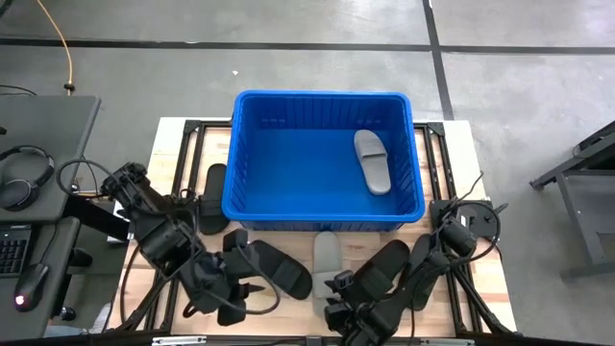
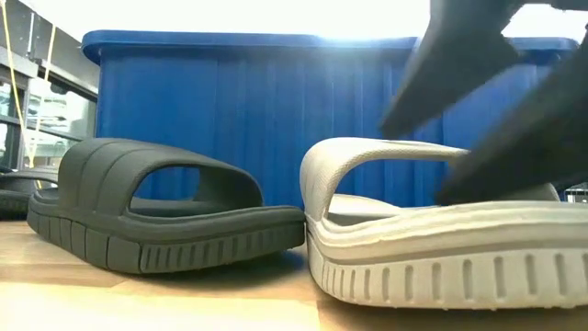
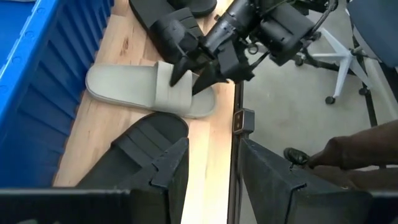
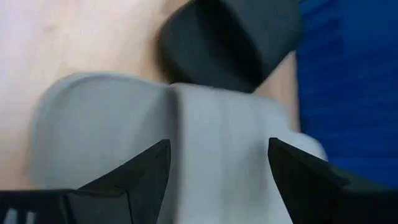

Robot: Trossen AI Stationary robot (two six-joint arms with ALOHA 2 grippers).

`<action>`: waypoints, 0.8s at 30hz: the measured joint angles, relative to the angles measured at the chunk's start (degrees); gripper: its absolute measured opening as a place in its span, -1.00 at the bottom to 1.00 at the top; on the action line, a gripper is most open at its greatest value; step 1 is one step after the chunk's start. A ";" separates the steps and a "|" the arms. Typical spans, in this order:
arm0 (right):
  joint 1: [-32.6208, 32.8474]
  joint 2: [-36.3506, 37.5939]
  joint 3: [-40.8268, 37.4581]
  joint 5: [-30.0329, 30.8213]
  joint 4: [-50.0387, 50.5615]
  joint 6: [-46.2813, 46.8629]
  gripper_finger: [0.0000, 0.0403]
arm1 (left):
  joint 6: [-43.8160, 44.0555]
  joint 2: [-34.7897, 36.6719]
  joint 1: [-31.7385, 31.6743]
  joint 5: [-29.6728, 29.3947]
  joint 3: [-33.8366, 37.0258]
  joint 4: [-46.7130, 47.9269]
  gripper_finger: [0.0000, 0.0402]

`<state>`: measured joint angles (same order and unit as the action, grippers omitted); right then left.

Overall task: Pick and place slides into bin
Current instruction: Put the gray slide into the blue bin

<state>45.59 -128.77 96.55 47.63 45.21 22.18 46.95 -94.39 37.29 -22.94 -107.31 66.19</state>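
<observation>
The blue bin point(image 1: 252, 183) stands at the table's middle back with one light grey slide point(image 1: 373, 160) lying in it. Another grey slide point(image 1: 327, 256) lies sole-down on the table in front of the bin, also in the low view point(image 2: 441, 244). My right gripper point(image 3: 189, 78) is open just above it, one finger on either side of its strap point(image 4: 217, 124). A black slide point(image 1: 281, 271) lies to its left, below my open, empty left gripper point(image 3: 214, 168). One more black slide lies left of the bin point(image 1: 213, 197) and two under my right arm. My right gripper comes at the grey slide's strap point(image 3: 171, 87) slanting down from the table's near side, its open fingers point(image 3: 179, 67) across the strap. Whether they touch it, I cannot tell. The slide lies flat on the table.
The bin's near wall point(image 2: 276, 119) rises right behind the two front slides. The table's near edge point(image 3: 235, 118) is close to both grippers. A desk with headphones point(image 1: 24, 173) stands left of the table. Part of a person point(image 3: 354, 152) shows beyond the near edge.
</observation>
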 joint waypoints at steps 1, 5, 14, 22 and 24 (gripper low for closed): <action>-0.20 0.00 0.02 1.08 -0.02 -0.09 0.29 | 0.28 0.00 0.44 -0.60 0.00 -0.01 -0.34; -1.34 0.00 0.04 1.31 1.64 1.00 0.29 | 1.36 0.00 1.79 -2.07 0.00 0.00 -0.34; -2.08 0.02 0.11 0.30 6.56 6.21 0.15 | 1.94 0.00 1.72 -2.16 0.00 -0.02 -0.34; -0.23 0.02 0.13 0.63 6.81 7.85 -0.23 | 1.95 0.00 1.74 -2.16 0.00 -0.02 -0.34; 0.11 0.02 0.13 0.14 6.09 7.92 -0.29 | 1.95 0.00 1.74 -2.16 0.00 -0.02 -0.34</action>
<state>45.70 -128.75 96.68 47.77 51.30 30.10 48.90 -94.39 39.03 -25.10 -107.31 66.17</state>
